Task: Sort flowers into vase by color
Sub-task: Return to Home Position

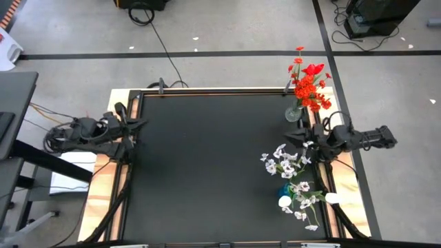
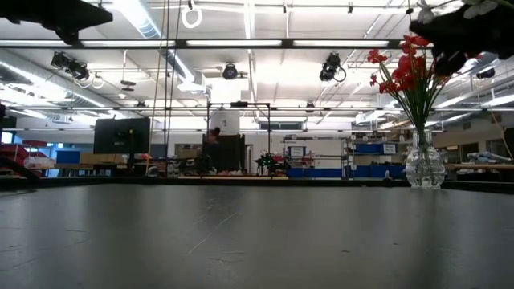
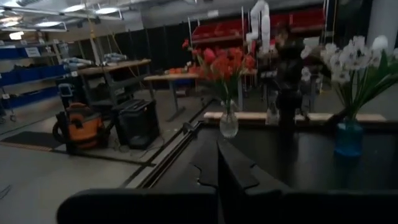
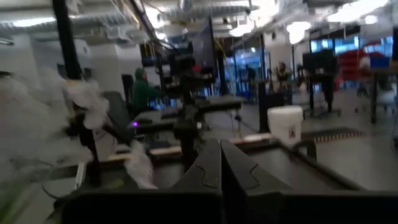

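Over by the right edge of the tabletop, the white flowers stand in a blue vase, close to the near right corner. Up in the far right corner, the red flowers stand in a clear glass vase. Every flower I can see is in a vase, one color in each, so the sorting looks done to me. The right gripper sits at the right edge, between the two vases and just beside the white blooms. Its two fingers are pressed together and hold nothing. The left gripper sits way across at the left edge, well apart from the flowers. Its fingers look pressed together too, with nothing in them. I think these flowers would be very light to lift. The green stalks are long and thin, so they would bend and wobble. The blooms look soft and would squash in a hard pinch. The best place to take hold is on the stalk, part way down below the blooms, with a gentle squeeze. The glass vase looks like it could tip or break if an arm bumped it, and the right arm is close to both vases, so any move there should be slow.
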### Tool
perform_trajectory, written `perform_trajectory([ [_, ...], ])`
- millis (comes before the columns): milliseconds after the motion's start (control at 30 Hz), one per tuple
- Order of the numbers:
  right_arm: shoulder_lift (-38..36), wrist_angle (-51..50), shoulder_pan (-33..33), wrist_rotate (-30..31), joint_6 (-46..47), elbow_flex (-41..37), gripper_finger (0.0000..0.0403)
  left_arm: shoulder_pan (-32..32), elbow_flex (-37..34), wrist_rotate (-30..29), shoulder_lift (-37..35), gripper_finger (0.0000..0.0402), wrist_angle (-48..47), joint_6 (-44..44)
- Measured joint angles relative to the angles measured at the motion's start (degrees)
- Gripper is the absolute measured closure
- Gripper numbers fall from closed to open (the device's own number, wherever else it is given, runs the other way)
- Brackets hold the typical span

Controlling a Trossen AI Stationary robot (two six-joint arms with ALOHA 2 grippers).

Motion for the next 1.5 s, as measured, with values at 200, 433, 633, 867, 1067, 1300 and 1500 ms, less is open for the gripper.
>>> perform_trajectory([
  [200,0.0,-4.0,-7.2,-6.5,4.5,-0.3,0.0403,0.0,-9.7,2.2,0.0,0.0401,13.5,-1.0],
  [433,0.0,-6.2,-15.7,-15.7,6.1,-0.3,0.0403,0.1,-19.1,5.5,0.0,0.0401,26.0,-2.1],
  [633,0.0,-7.2,-23.1,-25.0,8.5,-0.3,0.0403,1.9,-21.8,12.2,0.0,0.0401,27.9,-3.2],
  [867,0.0,-7.9,-30.3,-32.1,8.9,-0.3,0.0403,6.6,-23.0,16.3,0.0,0.0401,26.7,-5.1],
  [1067,0.0,-4.1,-33.5,-37.5,13.9,-3.0,0.0403,10.0,-23.1,16.7,0.0,0.0401,20.8,-7.9],
  [1300,0.0,-0.2,-31.1,-27.8,10.0,-6.2,0.0403,10.6,-23.0,18.9,0.0,0.0401,21.5,-11.2],
  [1500,0.0,-0.9,-29.8,-24.7,9.2,-7.9,0.0403,10.6,-23.0,18.9,0.0,0.0401,20.3,-11.6],
])
